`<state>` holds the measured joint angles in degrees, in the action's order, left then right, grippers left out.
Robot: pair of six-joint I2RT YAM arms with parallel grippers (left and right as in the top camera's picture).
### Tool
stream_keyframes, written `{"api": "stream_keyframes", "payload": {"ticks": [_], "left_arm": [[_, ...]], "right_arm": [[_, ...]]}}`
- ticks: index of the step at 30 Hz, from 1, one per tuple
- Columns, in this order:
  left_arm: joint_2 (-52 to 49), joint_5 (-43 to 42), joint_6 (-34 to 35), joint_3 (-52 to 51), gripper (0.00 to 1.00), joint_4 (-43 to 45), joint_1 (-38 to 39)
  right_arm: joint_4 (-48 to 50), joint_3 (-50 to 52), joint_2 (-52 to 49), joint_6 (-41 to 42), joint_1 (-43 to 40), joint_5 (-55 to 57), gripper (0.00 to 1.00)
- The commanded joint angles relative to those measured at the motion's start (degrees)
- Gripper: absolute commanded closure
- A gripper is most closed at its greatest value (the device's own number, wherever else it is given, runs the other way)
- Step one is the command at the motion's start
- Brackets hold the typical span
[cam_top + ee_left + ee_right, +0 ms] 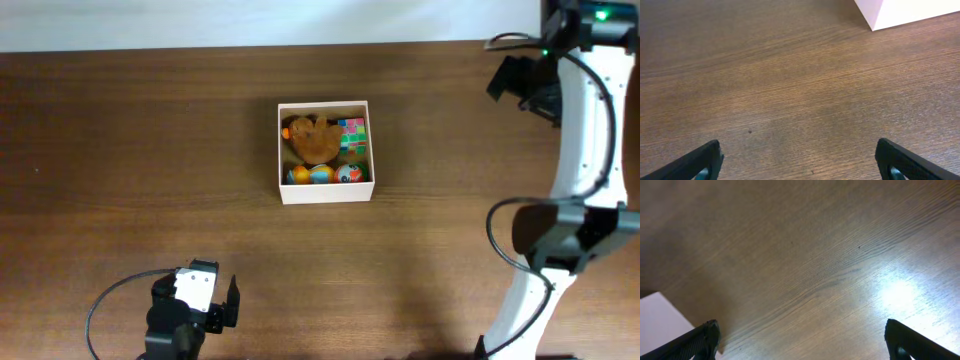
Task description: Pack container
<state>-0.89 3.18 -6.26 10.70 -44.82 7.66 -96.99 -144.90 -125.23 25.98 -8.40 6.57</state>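
The container [325, 192], a square white-walled box, sits at the table's middle in the overhead view. It holds a brown plush toy [315, 140], a multicoloured cube [352, 133] and small coloured balls [312, 174] along its front wall. My left gripper [225, 303] is near the front left edge, far from the box, open and empty [797, 150]. One white corner of the container [900, 12] shows at the top right of the left wrist view. My right gripper [510, 80] is at the far right back, open and empty [800, 327] above bare wood.
The brown wooden table [140, 150] spreads all round the box. The right arm's white links [580, 130] rise along the right side. A white surface [660, 317] shows at the lower left of the right wrist view; I cannot tell what it is.
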Motion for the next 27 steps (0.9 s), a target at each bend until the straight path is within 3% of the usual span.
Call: {"api": "stream_keyframes", "payload": {"ticks": [1,9,20,27], "left_arm": [[0.59,-0.44,-0.72,-0.5,0.01,0.2,-0.33],[0.59,-0.44,-0.72,-0.5,0.01,0.2,-0.33],[0.59,-0.44,-0.72,-0.5,0.01,0.2,-0.33],[0.59,-0.44,-0.72,-0.5,0.01,0.2,-0.33]], "right_arm": [[-0.26,-0.39,7.43,0.46,0.72,0.33,0.01],[-0.07,1.6,17.77,0.46,7.34,0.33,0.01],[-0.13,26.23,39.36,-0.02,22.67,1.36,0.01],[1.03,36.79,52.39,-0.02,25.38,2.16,0.01]]}}
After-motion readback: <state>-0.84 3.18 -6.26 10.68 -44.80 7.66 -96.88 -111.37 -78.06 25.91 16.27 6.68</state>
